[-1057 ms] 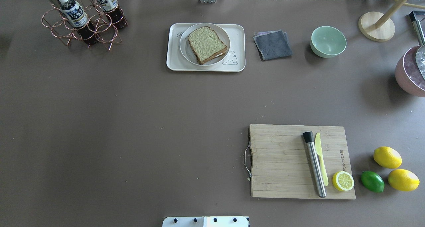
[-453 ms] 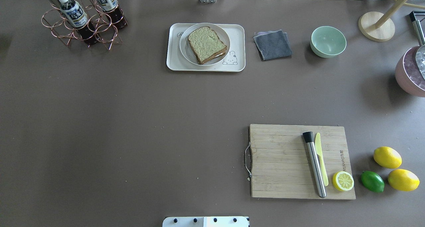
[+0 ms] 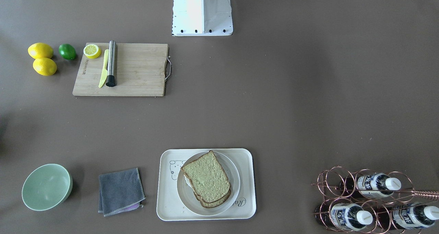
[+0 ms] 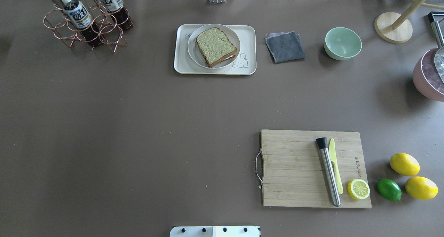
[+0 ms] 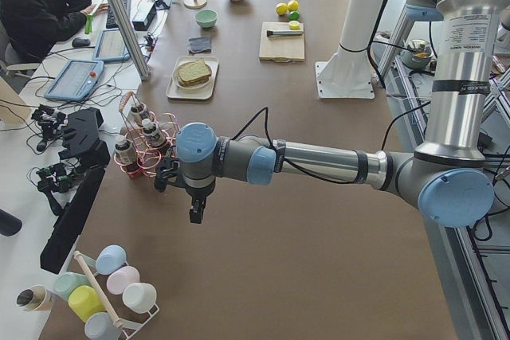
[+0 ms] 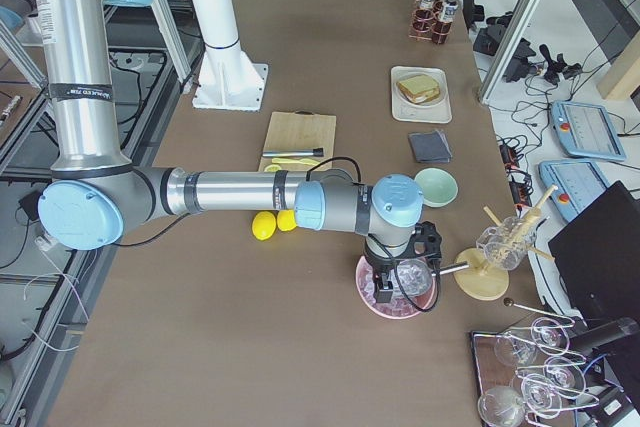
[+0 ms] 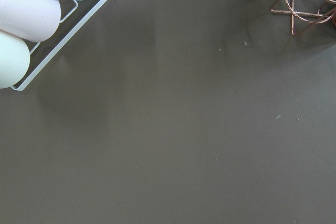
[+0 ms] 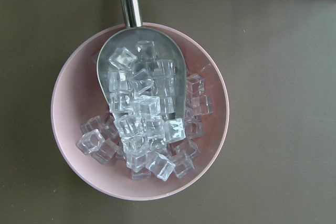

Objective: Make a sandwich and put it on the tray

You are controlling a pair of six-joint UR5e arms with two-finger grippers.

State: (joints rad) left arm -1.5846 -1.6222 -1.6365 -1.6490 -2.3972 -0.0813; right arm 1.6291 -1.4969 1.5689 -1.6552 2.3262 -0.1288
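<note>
The sandwich, two brown-crusted bread slices, lies on a round white plate that stands on the cream tray at the far middle of the table. The front-facing view shows the sandwich and the tray too. Neither gripper shows in the overhead or front-facing view. The left gripper hangs over bare table near the bottle rack, far from the tray. The right gripper hangs over a pink bowl of ice. I cannot tell whether either is open or shut.
A copper bottle rack stands far left. A grey cloth and a green bowl lie right of the tray. A wooden cutting board holds a muddler, knife and lemon half. The pink ice bowl holds a metal scoop.
</note>
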